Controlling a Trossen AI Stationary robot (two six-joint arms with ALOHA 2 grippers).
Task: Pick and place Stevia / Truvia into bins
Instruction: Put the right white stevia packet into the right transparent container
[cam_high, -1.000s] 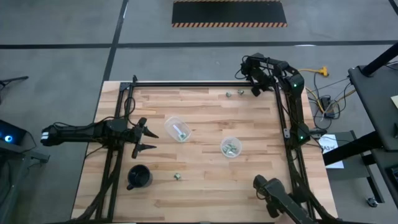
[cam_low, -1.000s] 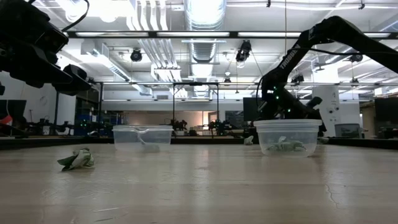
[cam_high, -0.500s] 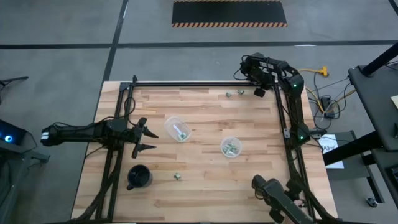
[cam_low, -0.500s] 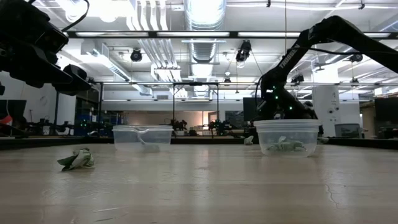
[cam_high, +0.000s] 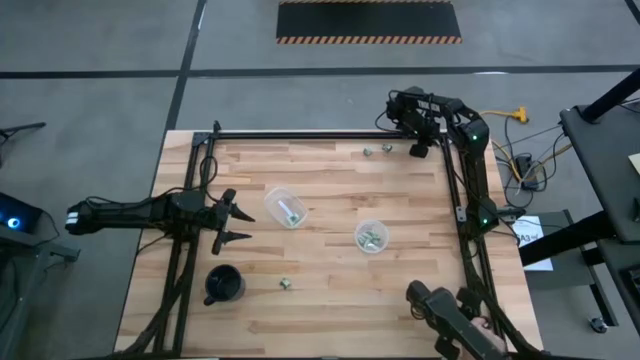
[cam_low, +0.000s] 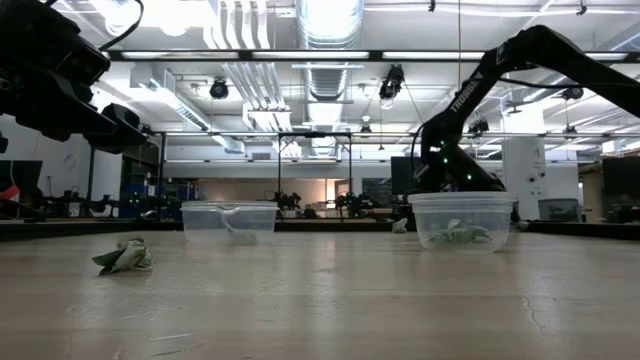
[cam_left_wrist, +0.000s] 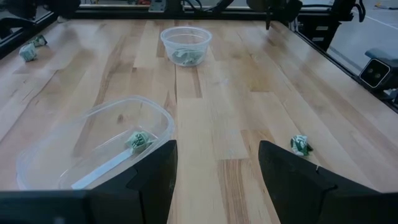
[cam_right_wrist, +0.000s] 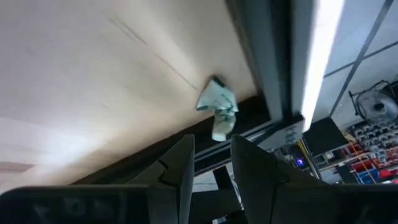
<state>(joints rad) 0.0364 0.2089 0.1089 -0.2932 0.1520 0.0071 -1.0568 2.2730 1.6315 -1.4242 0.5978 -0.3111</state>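
On the wooden bench (cam_high: 330, 290) – far corner – the right gripper (cam_right_wrist: 210, 163), jaws narrowly parted, empty, hovers just short of a crumpled packet (cam_right_wrist: 219, 113); left gripper (cam_high: 233, 222) waits, jaws wide

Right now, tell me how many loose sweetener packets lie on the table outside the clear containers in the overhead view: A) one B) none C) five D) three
D: two sweetener packets lie near the far edge and one beside the black cup.
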